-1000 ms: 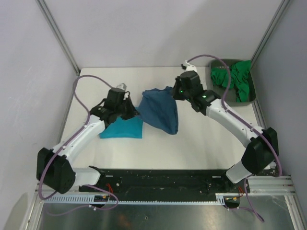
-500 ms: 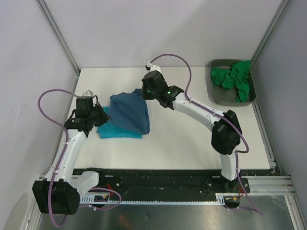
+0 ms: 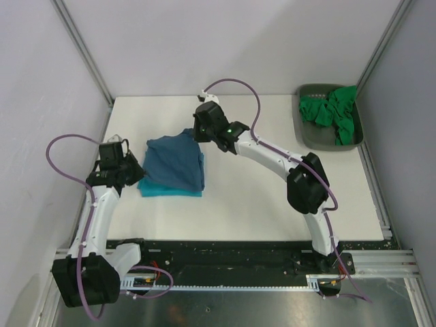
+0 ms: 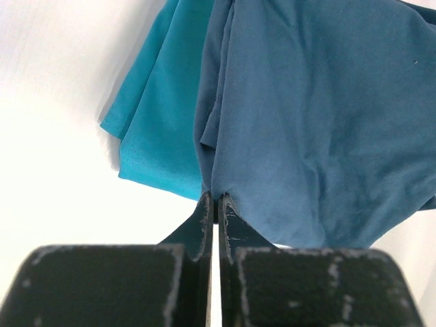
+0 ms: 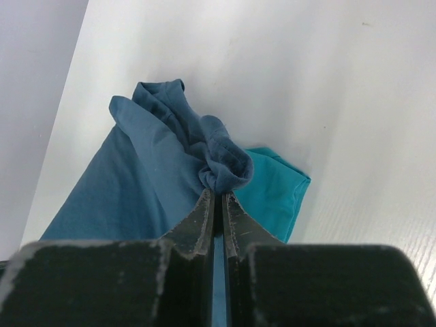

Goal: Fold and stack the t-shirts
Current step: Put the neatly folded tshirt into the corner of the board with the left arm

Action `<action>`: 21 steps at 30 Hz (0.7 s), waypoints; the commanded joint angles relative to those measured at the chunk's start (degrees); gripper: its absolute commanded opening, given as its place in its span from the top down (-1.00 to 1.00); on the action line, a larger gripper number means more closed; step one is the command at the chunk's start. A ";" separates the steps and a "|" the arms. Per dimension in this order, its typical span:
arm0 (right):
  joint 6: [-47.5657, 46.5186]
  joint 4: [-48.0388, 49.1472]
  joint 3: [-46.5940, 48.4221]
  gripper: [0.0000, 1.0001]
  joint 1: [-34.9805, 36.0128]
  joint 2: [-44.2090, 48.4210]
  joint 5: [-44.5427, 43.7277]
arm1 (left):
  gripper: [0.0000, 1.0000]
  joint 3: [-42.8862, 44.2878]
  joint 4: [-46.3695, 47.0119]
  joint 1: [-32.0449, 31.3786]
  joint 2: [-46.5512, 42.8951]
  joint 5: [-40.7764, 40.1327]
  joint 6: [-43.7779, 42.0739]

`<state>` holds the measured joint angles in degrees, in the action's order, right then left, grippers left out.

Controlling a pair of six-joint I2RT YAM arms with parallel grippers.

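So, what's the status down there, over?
Left gripper, right gripper shut on dark blue t-shirt. Draped over turquoise t-shirt. Green t-shirts in tray. Nothing blocking.

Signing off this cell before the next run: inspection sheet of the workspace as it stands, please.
Surface: white table, no spills seen.
Job's things: dark blue t-shirt draped over the folded turquoise t-shirt, which shows at its near and left edges; green t-shirts crumpled in the grey tray at far right.
Clutter: nothing seen.
Tools: left tool shut on the dark blue t-shirt's edge; right tool shut on a bunched corner of it.
Cables: purple cables loop off both arms, clear of the cloth.
Surroundings: plain walls, metal frame posts; nothing else seen.
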<state>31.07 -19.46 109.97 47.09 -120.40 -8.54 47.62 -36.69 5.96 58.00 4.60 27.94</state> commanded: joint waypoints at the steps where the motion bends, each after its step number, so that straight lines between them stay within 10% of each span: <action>1: -0.13 1.77 4.79 1.00 0.11 -1.48 -0.05 | 1.00 0.02 1.00 1.18 -0.23 -1.47 -1.69; 21: 0.63 1.05 7.22 1.00 -0.93 -6.14 1.92 | 1.00 -0.15 1.43 2.35 2.22 -3.50 -2.07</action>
<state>31.33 -19.49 113.93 46.92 -125.95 -6.87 47.57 -36.62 7.53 59.92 2.94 27.83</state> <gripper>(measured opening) 0.071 0.014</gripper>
